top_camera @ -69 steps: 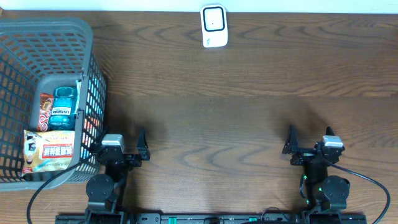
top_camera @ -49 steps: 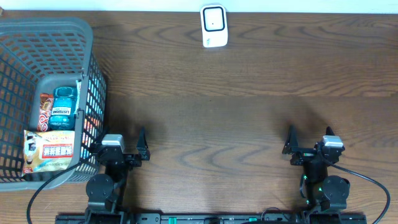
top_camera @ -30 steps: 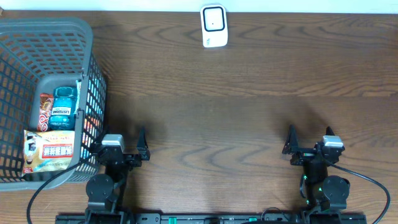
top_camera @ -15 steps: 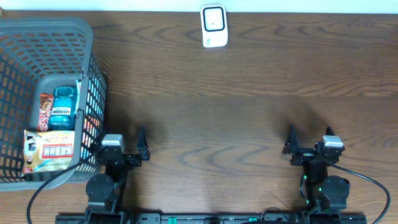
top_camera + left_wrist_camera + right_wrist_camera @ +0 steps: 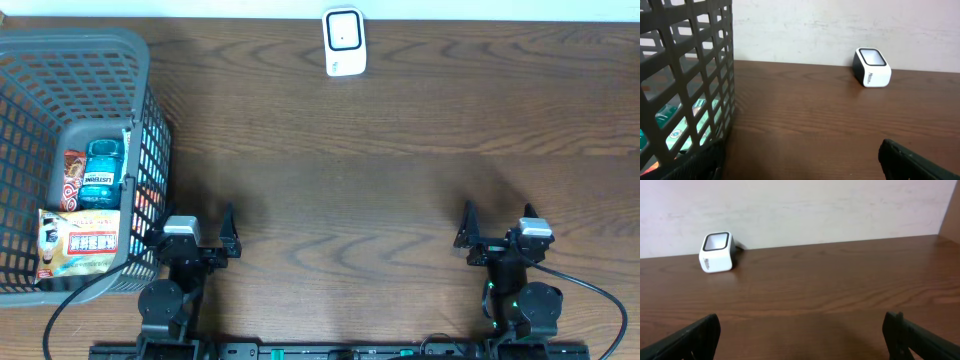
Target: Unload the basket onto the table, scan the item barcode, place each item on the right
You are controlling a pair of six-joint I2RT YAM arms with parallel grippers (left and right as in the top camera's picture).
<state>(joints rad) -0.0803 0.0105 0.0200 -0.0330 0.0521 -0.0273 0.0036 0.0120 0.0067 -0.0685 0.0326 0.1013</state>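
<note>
Dark brown wood-grain table, seen from overhead, w/ two things standing on it: a grey plastic lattice basket filling the left side from far edge almost to the front, & a small white box-shaped barcode scanner w/ dark window, centre of the far edge, by the pale wall. Basket & scanner well apart.

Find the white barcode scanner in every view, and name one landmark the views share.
Overhead: scanner at top centre, near the far edge of the table.
Left wrist: scanner right of centre in the upper half, well to the right of the basket.
Right wrist: scanner in the upper left.
Shared landmark: the seam where the table meets the pale wall, just behind the scanner.
</note>
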